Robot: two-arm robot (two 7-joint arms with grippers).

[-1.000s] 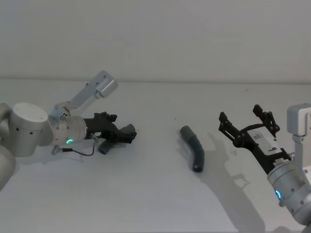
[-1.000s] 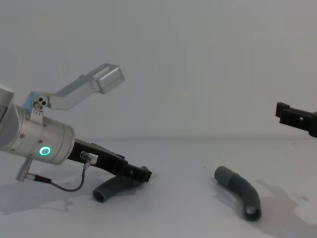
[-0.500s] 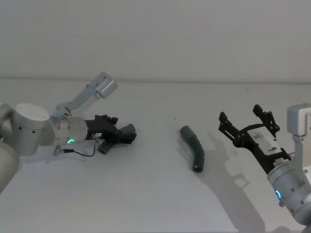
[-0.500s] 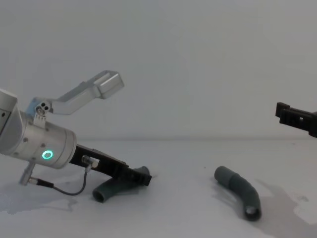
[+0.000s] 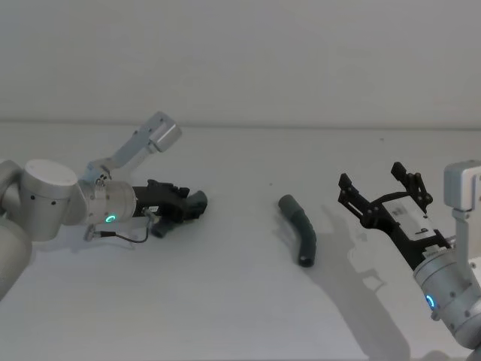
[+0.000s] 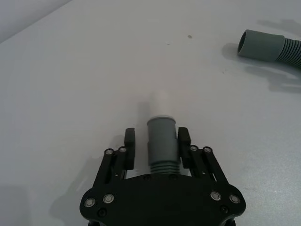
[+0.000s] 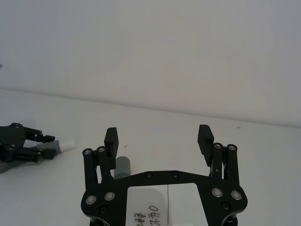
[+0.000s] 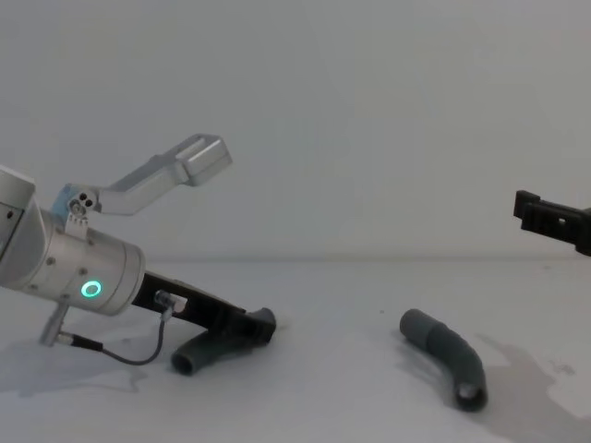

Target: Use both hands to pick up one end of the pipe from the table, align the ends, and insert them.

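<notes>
Change: narrower at the left gripper [image 5: 192, 204] than a second ago, fingers drawn in from a wider spread, tips pulled back slightly toward the robot's left.
Unchanged: right gripper [image 5: 379, 179] and right hose piece [image 5: 301, 233], in the same spots as a second ago.
Left gripper: low over the table [image 5: 225, 301] at the robot's left, still closing on the left hose piece [image 6: 162, 141], one pad on each side of its smooth grey collar.
Left hose piece: sits between the fingers [image 6: 130, 141], with the white stub tip [image 6: 162, 100] poking out past the fingertips and the ribbed part running back under the palm; other end down on the table in the chest view.
Right gripper: held above the table at the robot's right, spread wide, grasping nothing.
Right hose piece: lies curved on the table between the two grippers, well apart from both, nearer the right one; wide grey cuff [image 6: 256, 43] at the end farther from the robot.
</notes>
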